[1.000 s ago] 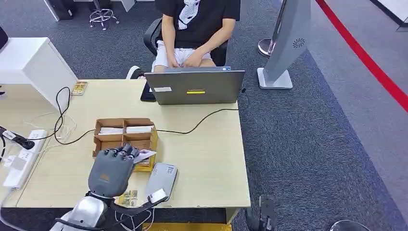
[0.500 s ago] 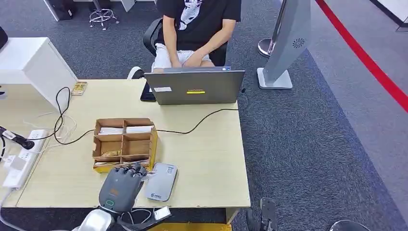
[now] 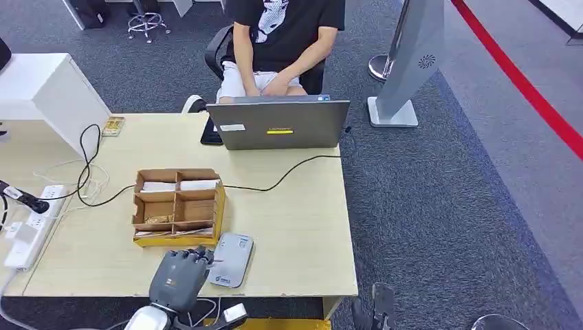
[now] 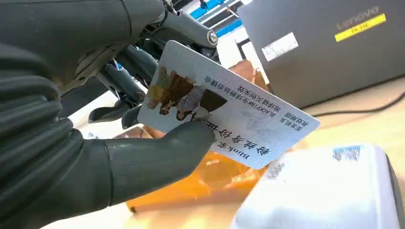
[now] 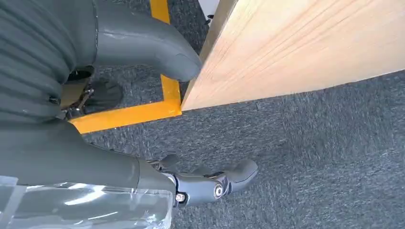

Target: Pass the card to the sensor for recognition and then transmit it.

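Note:
My left hand (image 3: 180, 276) is at the table's near edge, just left of the grey-white card sensor (image 3: 231, 259). In the left wrist view it (image 4: 95, 143) pinches a white card (image 4: 229, 114) with a photo and printed text between thumb and fingers. The card is held tilted in the air, above and beside the sensor (image 4: 329, 191). My right hand (image 5: 71, 157) hangs below the table's corner over the carpet, its fingers (image 5: 210, 183) apart and holding nothing.
A partitioned cardboard box (image 3: 177, 206) with cards stands just beyond the sensor. A grey laptop (image 3: 278, 124) with a black cable sits at the far edge, and a person is seated behind it. A power strip (image 3: 27, 227) and wires lie at the left.
My left hand has drawn back from over the box's near edge toward the table's front edge with the card, ending beside the sensor.

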Robot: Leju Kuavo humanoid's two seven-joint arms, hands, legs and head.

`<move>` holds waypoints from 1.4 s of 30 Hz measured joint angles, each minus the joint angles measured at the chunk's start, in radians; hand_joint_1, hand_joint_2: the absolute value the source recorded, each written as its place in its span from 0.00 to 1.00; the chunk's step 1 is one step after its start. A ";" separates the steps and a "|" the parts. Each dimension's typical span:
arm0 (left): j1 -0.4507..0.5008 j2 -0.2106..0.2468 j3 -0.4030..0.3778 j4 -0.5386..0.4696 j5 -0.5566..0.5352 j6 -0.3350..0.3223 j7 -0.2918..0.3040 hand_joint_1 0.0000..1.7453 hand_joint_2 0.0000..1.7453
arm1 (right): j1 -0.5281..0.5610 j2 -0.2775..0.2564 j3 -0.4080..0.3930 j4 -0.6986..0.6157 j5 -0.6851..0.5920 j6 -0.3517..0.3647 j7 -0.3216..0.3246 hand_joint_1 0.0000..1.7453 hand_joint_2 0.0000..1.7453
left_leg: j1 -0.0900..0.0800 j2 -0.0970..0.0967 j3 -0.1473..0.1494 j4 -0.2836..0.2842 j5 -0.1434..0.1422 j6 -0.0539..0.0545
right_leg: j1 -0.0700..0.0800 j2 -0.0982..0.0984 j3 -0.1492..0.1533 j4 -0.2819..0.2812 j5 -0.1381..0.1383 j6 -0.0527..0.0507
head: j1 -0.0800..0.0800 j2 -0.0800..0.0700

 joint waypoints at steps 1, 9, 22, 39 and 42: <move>0.003 -0.002 0.005 0.008 0.000 0.002 -0.002 1.00 1.00 | 0.000 0.000 0.003 -0.001 -0.002 0.000 0.000 0.00 1.00 | 0.000 0.000 0.000 0.000 0.000 0.000 | 0.000 0.000 0.000 0.000 0.000 0.000 | 0.000 0.000; 0.020 -0.025 0.047 0.050 0.000 0.006 -0.027 1.00 1.00 | 0.005 0.000 0.018 -0.011 -0.003 -0.003 0.000 0.00 1.00 | 0.000 -0.001 0.000 0.000 0.000 0.000 | 0.000 -0.001 0.000 0.000 0.000 0.000 | 0.000 0.000; 0.028 -0.050 0.097 0.059 0.000 0.013 -0.069 1.00 1.00 | 0.023 -0.007 0.066 -0.077 -0.085 -0.084 0.000 0.00 1.00 | 0.000 -0.001 0.000 0.000 0.000 0.000 | 0.000 -0.001 0.000 0.000 0.000 0.000 | 0.000 0.000; -0.071 0.009 0.236 -0.120 0.000 -0.063 -0.016 1.00 1.00 | 0.043 -0.028 0.152 -0.206 -0.165 -0.143 0.000 0.00 1.00 | 0.000 -0.002 0.000 0.000 0.001 0.000 | 0.000 -0.002 0.001 0.000 0.000 0.000 | 0.000 0.000; -0.125 0.035 0.256 -0.120 0.000 -0.069 0.013 1.00 1.00 | 0.034 -0.028 0.178 -0.198 -0.142 -0.153 0.000 0.00 1.00 | 0.000 -0.002 0.000 0.000 0.002 -0.001 | 0.000 -0.002 0.001 0.000 0.000 0.000 | 0.000 0.000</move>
